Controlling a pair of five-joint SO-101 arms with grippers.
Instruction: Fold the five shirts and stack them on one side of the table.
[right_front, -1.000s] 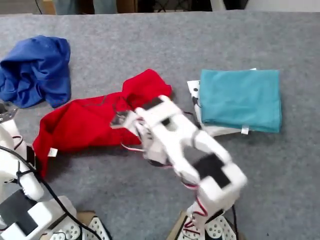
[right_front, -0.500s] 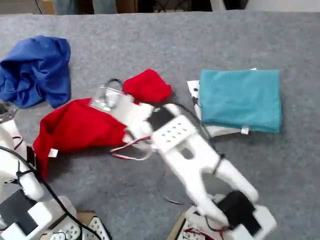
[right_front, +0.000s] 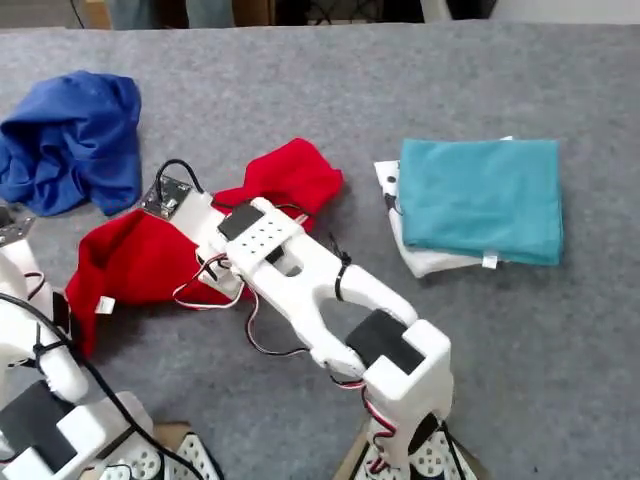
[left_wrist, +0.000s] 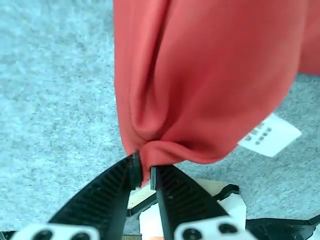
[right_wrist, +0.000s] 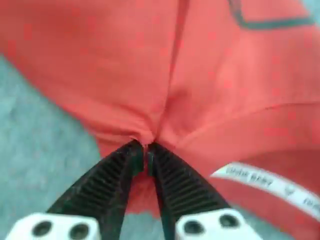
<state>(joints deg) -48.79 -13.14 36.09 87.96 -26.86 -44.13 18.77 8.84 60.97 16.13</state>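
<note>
Left tool (left_wrist: 142, 172): jaws narrow, pinched on a bunched fold at the edge of the red shirt (left_wrist: 210, 75). The cloth fans out away from the tips. A white label (left_wrist: 270, 135) pokes out at the shirt's edge near the pinch, with the grey desk (left_wrist: 50, 100) under all of it.

Right tool (right_wrist: 145, 150): also narrow, clamped on a crease of the red shirt, and the fabric puckers right at the tips. I see a white printed strip (right_wrist: 265, 182) on the cloth just beside them.

From the high view, the red shirt (right_front: 140, 255) is unfolded and rumpled, stretched across the left-centre of the desk, with one end bunched up toward the middle. The right arm (right_front: 310, 290) runs diagonally from its base at the near edge, and its wrist is over the shirt. The left arm (right_front: 40, 370) is at the near-left corner, beside the shirt's near-left end.

The blue shirt (right_front: 70, 140) is a crumpled heap at the far left, apart from the red one.

The teal shirt (right_front: 480, 200) is folded and sits on top of the folded white shirt (right_front: 425, 260) on the right side. The white one sticks out along the left and near edges. This stack lies apart from the red shirt.
</note>
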